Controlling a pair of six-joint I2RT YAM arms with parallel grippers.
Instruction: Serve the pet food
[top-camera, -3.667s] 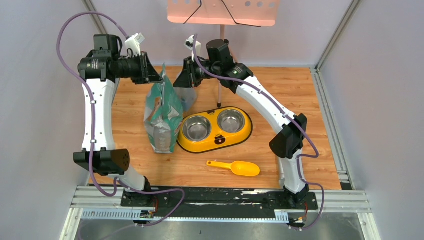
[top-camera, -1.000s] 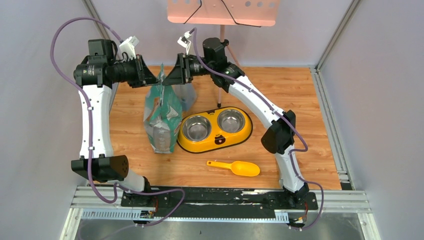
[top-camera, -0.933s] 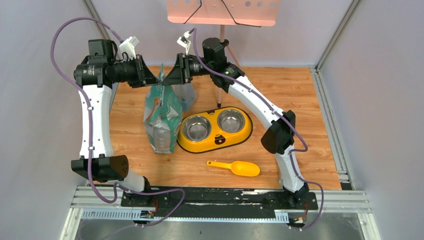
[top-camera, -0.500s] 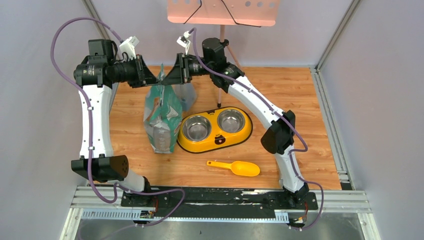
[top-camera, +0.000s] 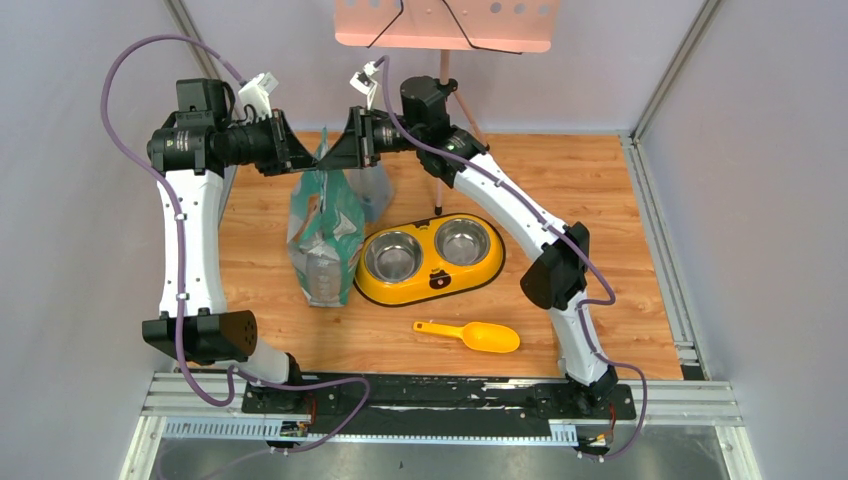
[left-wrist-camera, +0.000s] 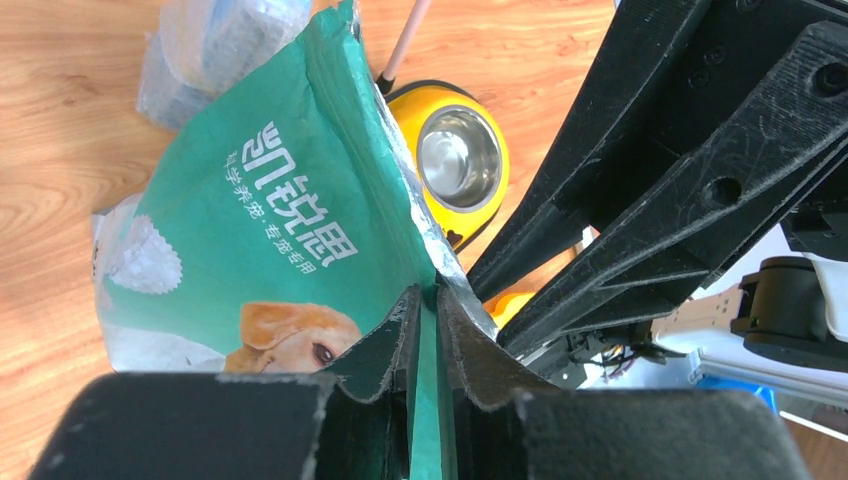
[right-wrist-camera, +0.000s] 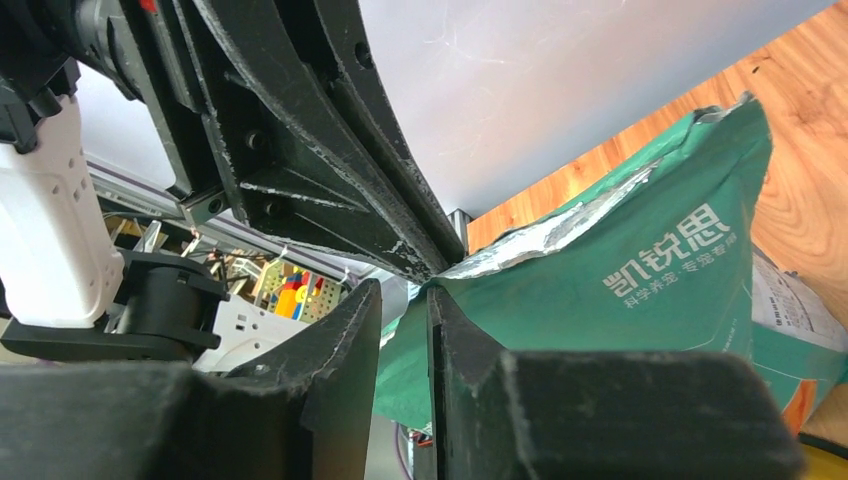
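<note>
Left hand (left-wrist-camera: 427, 297) is pinched nearly closed on the top edge of the green bag (left-wrist-camera: 260, 200), with the green film sandwiched right between its fingers, so I'd call that a firm hold. Right hand (right-wrist-camera: 403, 292) sits nose to nose with it from the other side. Its jaws are down to a thin slit with the bag's silver-lined lip poking into the gap, but I honestly can't tell if it's clamped or only around it.

No pet food is visible anywhere. My guess is the kibble is down inside the bag, straight below both hands. The bag stands upright on the desk (top-camera: 600, 200), long axis vertical, and its mouth runs across the line between the two hands — so whatever comes next probably means pulling those lips apart sideways.

Just beside the bag, on the right arm's side, is the yellow double-bowl feeder (top-camera: 400, 294), both steel bowls looking empty. Further out toward the arm bases lies the orange scoop (top-camera: 470, 335), untouched and well apart from either hand.
</note>
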